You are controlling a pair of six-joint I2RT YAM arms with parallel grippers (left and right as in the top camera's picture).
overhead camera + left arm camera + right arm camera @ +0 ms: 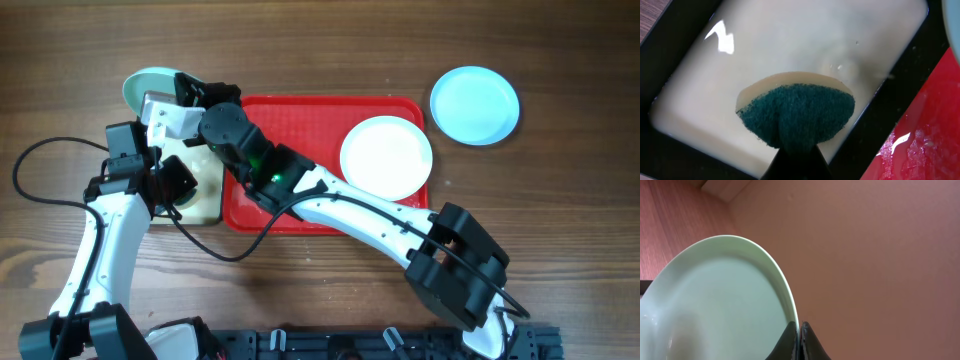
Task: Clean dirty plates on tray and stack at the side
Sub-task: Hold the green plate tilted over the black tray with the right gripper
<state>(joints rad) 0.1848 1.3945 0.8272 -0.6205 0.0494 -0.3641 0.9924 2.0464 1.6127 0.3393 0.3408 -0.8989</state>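
Pale plate (715, 295): far left, off the tray (300, 115), apparently tilted. The right gripper (799, 337) is clamped on its rim. Glossy and stiff, likely slippery and breakable; a firm rim pinch is the sensible hold.
Left gripper (795, 160): closed on the sponge (797, 112), over the small tray (680, 22).
White plate (386, 157): flat on the tray, right end.
Blue plate (475, 105): on the table (560, 200), far right, just beside the tray.

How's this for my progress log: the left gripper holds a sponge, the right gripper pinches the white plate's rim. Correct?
Not quite: the right gripper pinches a pale-green plate, as the right wrist view shows; the white plate lies on the red tray.
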